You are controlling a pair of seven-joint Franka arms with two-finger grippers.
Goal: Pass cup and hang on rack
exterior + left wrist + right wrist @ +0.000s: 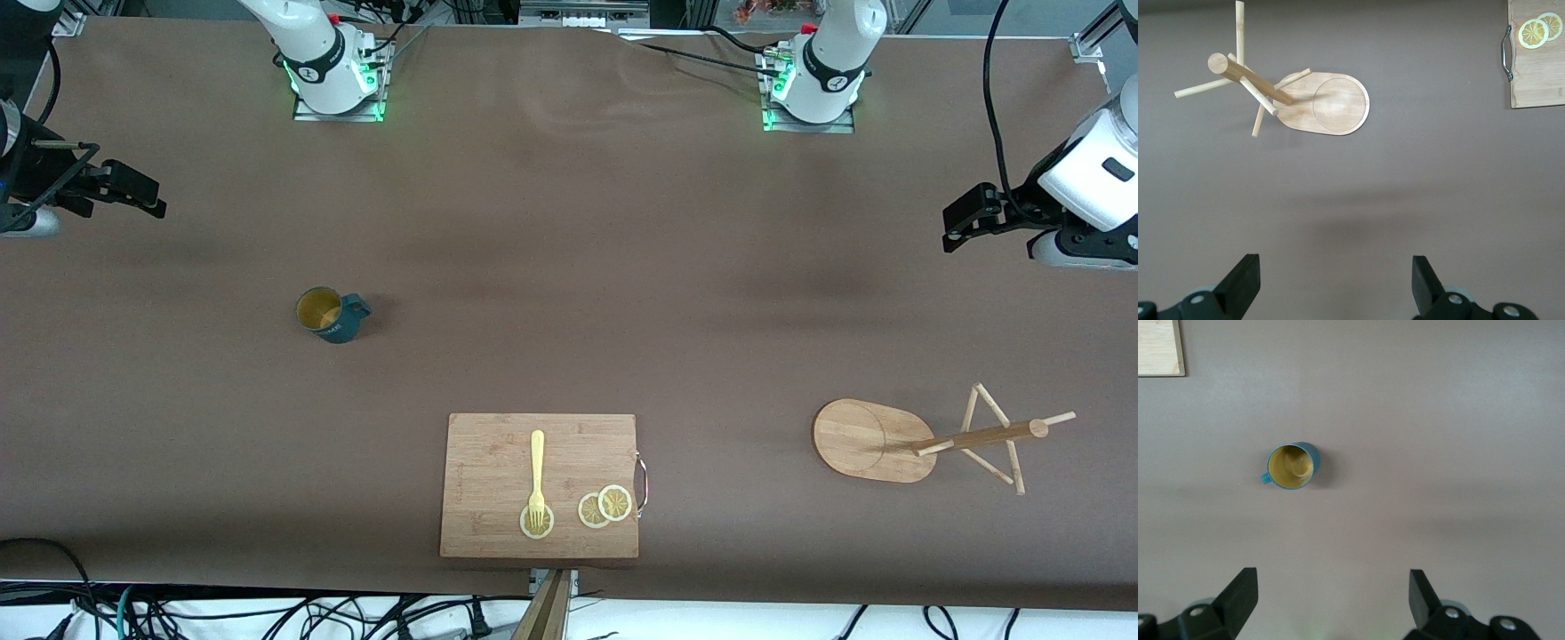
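Note:
The dark teal cup (331, 315) stands upright on the brown table toward the right arm's end, its ochre inside showing and its handle turned toward the left arm's end. In the right wrist view the cup (1293, 466) is some way off from my open, empty right gripper (1333, 597). That right gripper (147, 197) hangs high above the table toward the right arm's end. The wooden rack (867, 440) stands toward the left arm's end, nearer the front camera. My left gripper (956, 229) hangs open and empty above the table, apart from the rack (1318, 103); its fingers (1245, 280) are spread wide.
A wooden cutting board (540, 484) lies near the table's front edge, midway between the two ends. A yellow fork (537, 480) and lemon slices (605, 507) rest on it. The board's handle side (1538, 53) shows in the left wrist view.

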